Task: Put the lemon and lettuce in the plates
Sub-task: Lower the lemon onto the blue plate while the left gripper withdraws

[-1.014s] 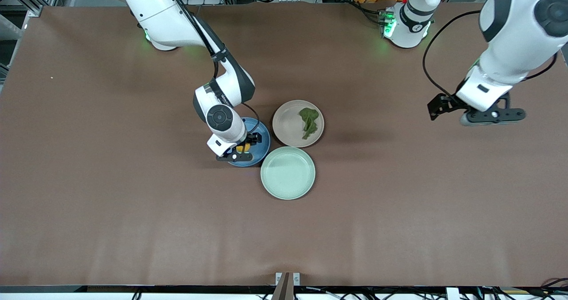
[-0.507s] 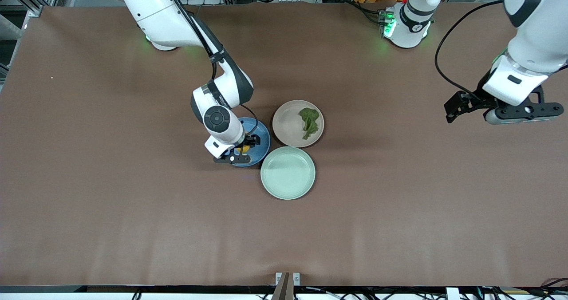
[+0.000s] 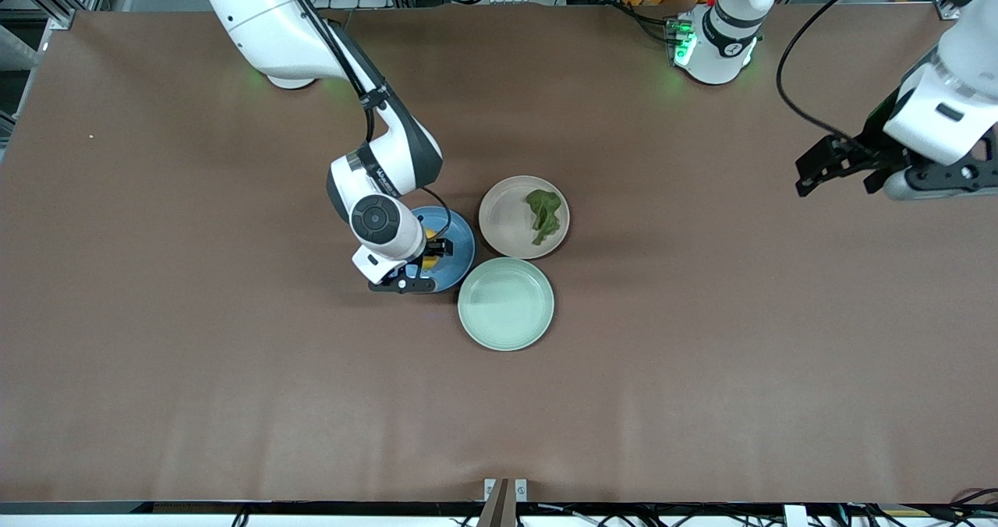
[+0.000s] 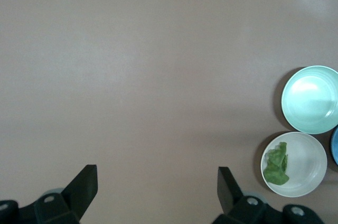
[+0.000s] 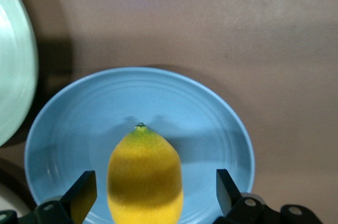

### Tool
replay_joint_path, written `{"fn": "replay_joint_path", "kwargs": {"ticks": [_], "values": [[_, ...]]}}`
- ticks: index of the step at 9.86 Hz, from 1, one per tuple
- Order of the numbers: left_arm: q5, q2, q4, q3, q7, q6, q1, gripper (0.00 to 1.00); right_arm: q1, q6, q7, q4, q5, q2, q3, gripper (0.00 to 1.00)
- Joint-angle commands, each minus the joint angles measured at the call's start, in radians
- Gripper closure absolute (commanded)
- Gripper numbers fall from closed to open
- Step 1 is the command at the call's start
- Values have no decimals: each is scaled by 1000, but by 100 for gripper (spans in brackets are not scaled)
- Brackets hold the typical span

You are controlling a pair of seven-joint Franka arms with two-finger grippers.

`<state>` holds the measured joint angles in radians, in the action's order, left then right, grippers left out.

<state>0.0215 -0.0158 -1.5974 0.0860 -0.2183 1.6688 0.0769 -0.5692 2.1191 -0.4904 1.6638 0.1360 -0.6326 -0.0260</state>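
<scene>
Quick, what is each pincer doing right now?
Left pincer: open, holding nothing, over bare table.
Right pincer: open, either side of the lemon on the blue plate.

table [image 3: 195, 340] brown | blue plate [image 3: 460, 254] | beige plate [image 3: 507, 215] | mint plate [image 3: 505, 304]

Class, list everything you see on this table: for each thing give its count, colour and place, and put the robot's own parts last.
lemon: one, yellow, on the blue plate, between the right gripper's open fingers.
lettuce: one, dark green, on the beige plate.
blue plate: one, blue, beside the beige plate, toward the right arm's end.
beige plate: one, pale beige-pink, mid-table.
green plate: one, pale mint green, nothing on it, nearer the front camera than the other two.
table: one, brown.
right gripper: one, black, open, over the blue plate.
left gripper: one, black, open, over bare table at the left arm's end; this arm is rising.
</scene>
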Motion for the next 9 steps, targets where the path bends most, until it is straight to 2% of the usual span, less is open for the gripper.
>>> {"fn": "replay_joint_path", "kwargs": {"ticks": [1, 4, 6, 8, 9], "values": [[18, 4, 59, 11, 17, -64, -16, 0, 43, -114, 3, -83, 13, 8, 9, 0], [9, -9, 100, 15, 16, -151, -14, 0, 103, -247, 71, -191, -3, 8, 5, 0], [-26, -10, 105, 17, 23, -152, -14, 0, 159, -260, 157, -194, -4, 17, 4, 0], [-75, -15, 105, 26, 117, -152, -14, 0, 199, -265, 216, -196, -15, 31, -5, 0], [-74, -15, 105, 29, 129, -152, -14, 0, 213, -277, 222, -196, -56, 48, -11, 0]]}}
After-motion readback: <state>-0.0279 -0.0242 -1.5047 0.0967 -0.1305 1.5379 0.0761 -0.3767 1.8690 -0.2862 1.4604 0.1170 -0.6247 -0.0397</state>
